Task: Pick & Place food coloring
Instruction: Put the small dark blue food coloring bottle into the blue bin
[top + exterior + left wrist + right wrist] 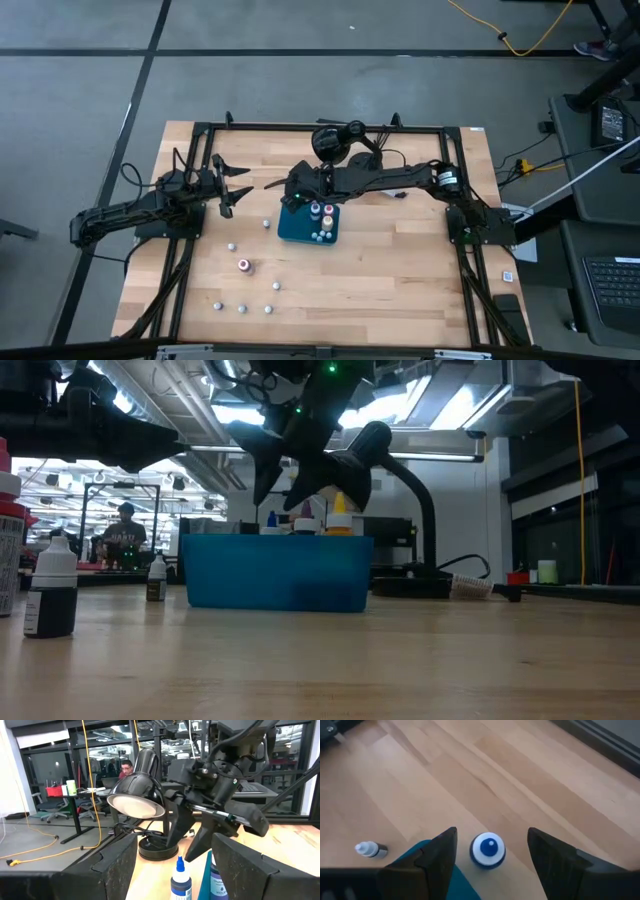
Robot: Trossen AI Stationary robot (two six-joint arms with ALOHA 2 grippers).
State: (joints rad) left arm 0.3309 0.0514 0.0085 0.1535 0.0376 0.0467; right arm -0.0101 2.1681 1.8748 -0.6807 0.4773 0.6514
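One blue-capped bottle of food coloring stands upright on the table just beside the teal tray, straight below the right tool, whose fingers are spread wide to either side of its cap. The right arm is the nearer. Several bottles already stand in the tray; others lie scattered over the table. The black desk lamp sits behind. The left tool waits released, well apart.
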